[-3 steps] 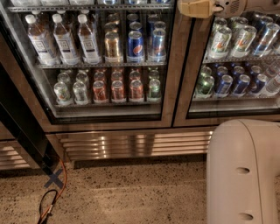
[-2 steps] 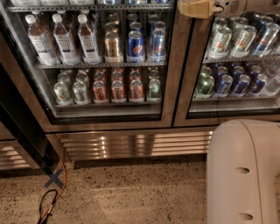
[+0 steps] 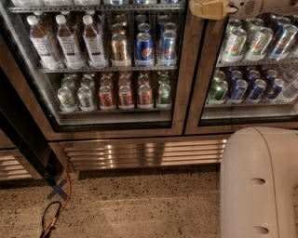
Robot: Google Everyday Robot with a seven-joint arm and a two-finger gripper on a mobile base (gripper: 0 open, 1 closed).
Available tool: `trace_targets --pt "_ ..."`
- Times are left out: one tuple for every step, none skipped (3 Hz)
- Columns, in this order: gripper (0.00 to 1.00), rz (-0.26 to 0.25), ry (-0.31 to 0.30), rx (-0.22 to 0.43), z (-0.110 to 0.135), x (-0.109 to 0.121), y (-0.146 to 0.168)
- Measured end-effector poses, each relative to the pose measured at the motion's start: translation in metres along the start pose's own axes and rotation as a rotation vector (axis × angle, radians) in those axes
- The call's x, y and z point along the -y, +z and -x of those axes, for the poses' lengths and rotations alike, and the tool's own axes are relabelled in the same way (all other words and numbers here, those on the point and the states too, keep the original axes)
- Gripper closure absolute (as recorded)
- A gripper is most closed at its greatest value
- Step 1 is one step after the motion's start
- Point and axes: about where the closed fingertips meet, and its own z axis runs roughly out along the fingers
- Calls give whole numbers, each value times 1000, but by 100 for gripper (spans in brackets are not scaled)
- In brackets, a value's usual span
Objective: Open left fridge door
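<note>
The left fridge door (image 3: 182, 69) is a glass pane in a wide bronze-steel frame. Behind its glass stand water bottles on the upper shelf and cans on both shelves. It looks closed, flush with the matching right door (image 3: 251, 60), which fronts only cans. My gripper (image 3: 208, 8) is at the top edge of the view, tan-tipped, in front of the upright frame strip where the two doors meet. My white arm housing (image 3: 258, 183) fills the lower right.
A ribbed steel grille panel (image 3: 144, 153) runs below the doors. A dark slanted panel (image 3: 23, 135) stands at the far left. An orange cable (image 3: 63, 200) and a black X mark (image 3: 57, 189) lie on the speckled floor.
</note>
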Motion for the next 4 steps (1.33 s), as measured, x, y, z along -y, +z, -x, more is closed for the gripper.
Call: trace_targets --pt "100 -1 0 0 -1 0 0" --pt "100 -2 0 0 -1 0 0" --pt "100 -5 0 1 -1 1 -1" --pt "100 -5 0 1 0 8 -4"
